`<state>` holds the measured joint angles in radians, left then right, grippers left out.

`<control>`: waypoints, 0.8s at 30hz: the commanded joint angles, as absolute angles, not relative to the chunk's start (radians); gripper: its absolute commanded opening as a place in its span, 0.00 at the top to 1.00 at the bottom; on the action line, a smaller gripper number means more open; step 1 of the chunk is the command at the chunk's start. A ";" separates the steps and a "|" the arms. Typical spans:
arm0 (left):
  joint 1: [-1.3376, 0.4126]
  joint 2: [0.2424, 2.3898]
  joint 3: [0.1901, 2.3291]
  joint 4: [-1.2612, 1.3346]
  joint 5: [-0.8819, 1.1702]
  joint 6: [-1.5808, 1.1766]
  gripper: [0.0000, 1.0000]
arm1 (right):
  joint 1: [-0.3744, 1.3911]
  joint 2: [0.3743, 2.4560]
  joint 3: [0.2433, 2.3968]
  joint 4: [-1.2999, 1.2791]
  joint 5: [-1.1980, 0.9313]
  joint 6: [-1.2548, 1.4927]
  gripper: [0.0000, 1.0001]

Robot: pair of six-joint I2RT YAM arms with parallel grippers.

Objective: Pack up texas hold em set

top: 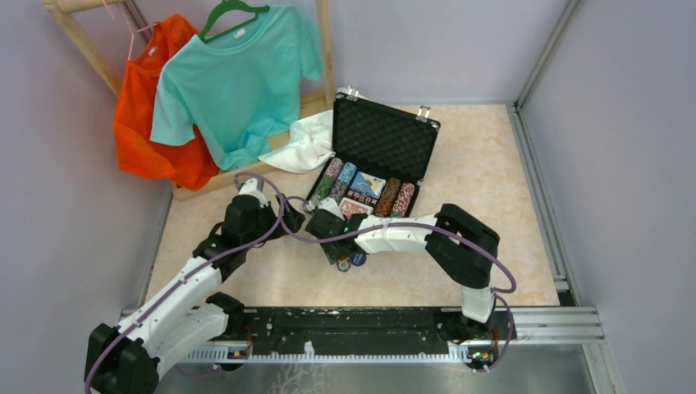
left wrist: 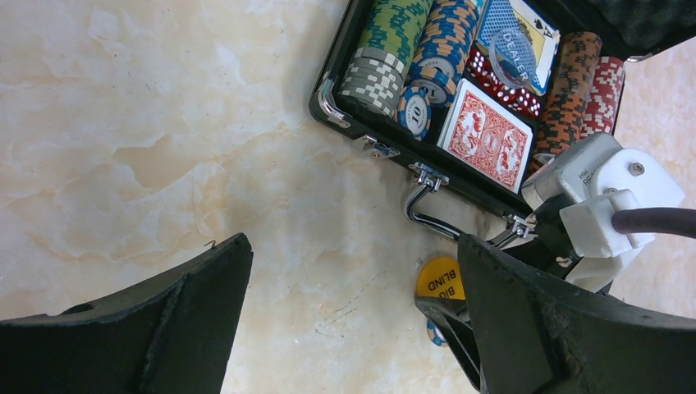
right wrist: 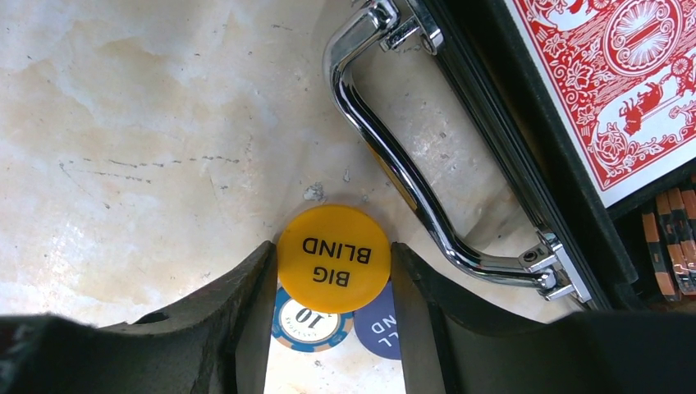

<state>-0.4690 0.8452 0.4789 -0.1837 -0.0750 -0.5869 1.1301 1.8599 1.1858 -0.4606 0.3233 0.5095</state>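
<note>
Fingers of the right claw are pressing against both edges of the yellow BIG BLIND button, so this claw is standing narrow and gripping that disc. Directly under the gripped disc, a blue-edged 10 chip and a dark blue button are lying on the table, partly covered by it. Whether the yellow disc is resting on them or hanging just above them I cannot tell. Just ahead of these fingertips and to their right, the chrome handle of the black case is sitting, and past it the red card deck is lying flat inside the tray. The left claw is gaping wide with nothing between its fingers, hovering over bare table just beside the right claw and near the case's front wall. Ahead of the left claw, in the open case, rows of chips are lying on edge, with the red dice and the blue card deck alongside them, and a clear DEALER button is lying on the blue deck. Far beyond the left claw, a white cloth is lying against the left side of the raised lid.
</note>
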 commanded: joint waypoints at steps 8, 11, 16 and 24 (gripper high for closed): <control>-0.468 0.837 0.469 -0.161 -0.065 -0.578 0.00 | 1.096 1.751 1.265 -0.518 0.320 0.465 0.61; -0.467 0.839 0.469 -0.159 -0.063 -0.577 0.00 | 1.065 1.727 1.270 -0.521 0.307 0.452 0.61; -0.467 0.844 0.470 -0.156 -0.060 -0.576 0.00 | 0.967 1.690 1.269 -0.510 0.289 0.414 0.61; -0.467 0.842 0.469 -0.156 -0.050 -0.577 0.00 | 0.788 1.732 1.376 -0.513 0.240 0.337 0.61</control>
<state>-0.4690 0.8452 0.4778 -0.1822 -0.0669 -0.5865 0.8627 1.7382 1.2701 -0.5274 0.2672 0.3923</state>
